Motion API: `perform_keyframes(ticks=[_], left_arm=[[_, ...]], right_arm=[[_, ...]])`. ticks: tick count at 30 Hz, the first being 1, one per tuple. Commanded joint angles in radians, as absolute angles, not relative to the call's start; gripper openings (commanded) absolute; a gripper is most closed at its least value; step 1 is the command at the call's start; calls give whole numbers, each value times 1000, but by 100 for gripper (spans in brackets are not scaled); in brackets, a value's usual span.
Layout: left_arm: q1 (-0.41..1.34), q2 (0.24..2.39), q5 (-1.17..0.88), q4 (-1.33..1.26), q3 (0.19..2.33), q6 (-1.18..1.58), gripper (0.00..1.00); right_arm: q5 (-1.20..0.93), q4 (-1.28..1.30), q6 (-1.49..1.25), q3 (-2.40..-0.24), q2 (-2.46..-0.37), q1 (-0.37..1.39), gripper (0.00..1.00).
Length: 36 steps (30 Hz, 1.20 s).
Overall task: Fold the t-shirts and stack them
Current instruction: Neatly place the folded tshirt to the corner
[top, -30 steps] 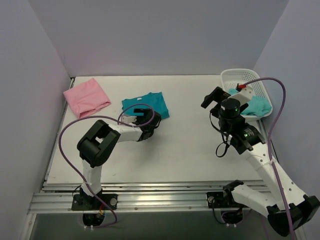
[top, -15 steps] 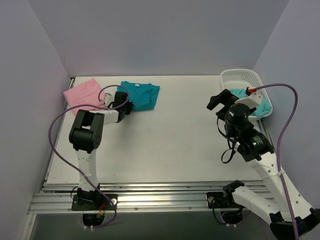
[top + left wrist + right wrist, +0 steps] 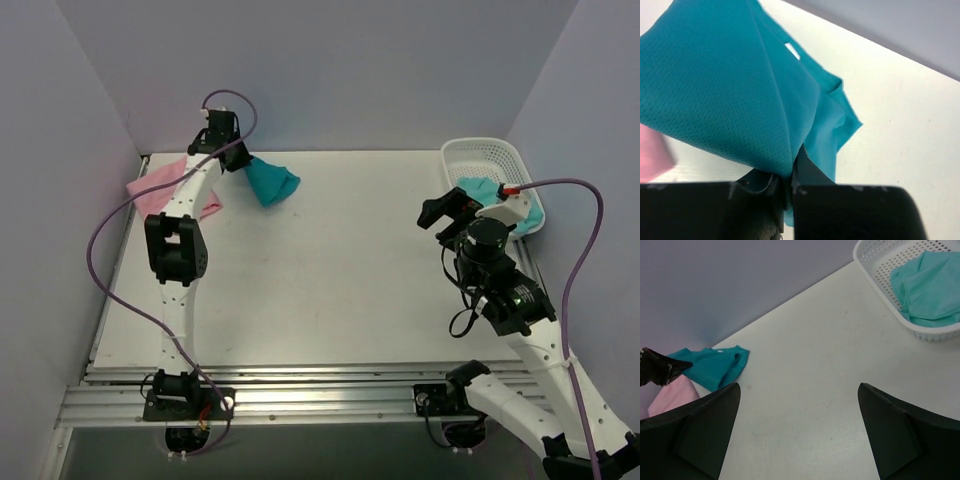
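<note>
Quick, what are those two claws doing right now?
Left gripper: closed, holding the teal t-shirt.
Right gripper: open, holding nothing.

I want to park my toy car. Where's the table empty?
The wide middle of the table is bare, from the teal t-shirt in the left gripper across to the white basket. The far left corner is crowded by the pink t-shirt.

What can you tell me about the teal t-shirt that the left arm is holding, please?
The teal t-shirt is a fine mesh-like knit, folded. The left claw is shut on one edge, holding it up so it drapes in a peaked fold at the far left of the table, beside the pink shirt. Its lower end seems to touch the table.
</note>
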State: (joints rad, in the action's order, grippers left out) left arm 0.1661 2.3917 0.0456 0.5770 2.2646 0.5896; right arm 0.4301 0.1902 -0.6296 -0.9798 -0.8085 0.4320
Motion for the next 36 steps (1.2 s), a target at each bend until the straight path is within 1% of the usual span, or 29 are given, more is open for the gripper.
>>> perform_keyframes(ticks=[1,11,15,17,20,21,22,23,24,25,28,33,36], left_arm=[[108,2408,81,778,2402,425,2],[-70,2359,71,845,2416,328,2],[-132,2316,63,851,2393,333,2],[-137,2301,89,859,2396,315,2],[-143,2293,196,906,2414,298,4],[-147,2292,260,931,2421,301,9],[-150,2292,290,937,2419,301,24],[-152,2289,335,946,2419,319,60],[-153,2287,381,974,2422,342,92],[-164,2287,414,982,2422,357,94],[-187,2257,381,989,2398,426,94],[-187,2204,382,1054,2433,469,94],[-172,2114,376,1037,2392,469,94]], right_arm=[[436,193,-618,-980,-773,425,100],[354,192,-627,-951,-732,425,100],[341,169,-626,-917,-726,425,100],[325,175,-624,-922,-745,425,100],[311,184,-612,-931,-765,425,100],[313,183,-606,-930,-770,425,100],[314,181,-603,-927,-770,423,100],[314,178,-603,-919,-769,426,100],[311,178,-601,-916,-772,425,100],[310,176,-601,-913,-772,425,100],[310,179,-606,-897,-770,425,100],[322,183,-614,-868,-746,425,100],[328,187,-618,-862,-735,425,100]])
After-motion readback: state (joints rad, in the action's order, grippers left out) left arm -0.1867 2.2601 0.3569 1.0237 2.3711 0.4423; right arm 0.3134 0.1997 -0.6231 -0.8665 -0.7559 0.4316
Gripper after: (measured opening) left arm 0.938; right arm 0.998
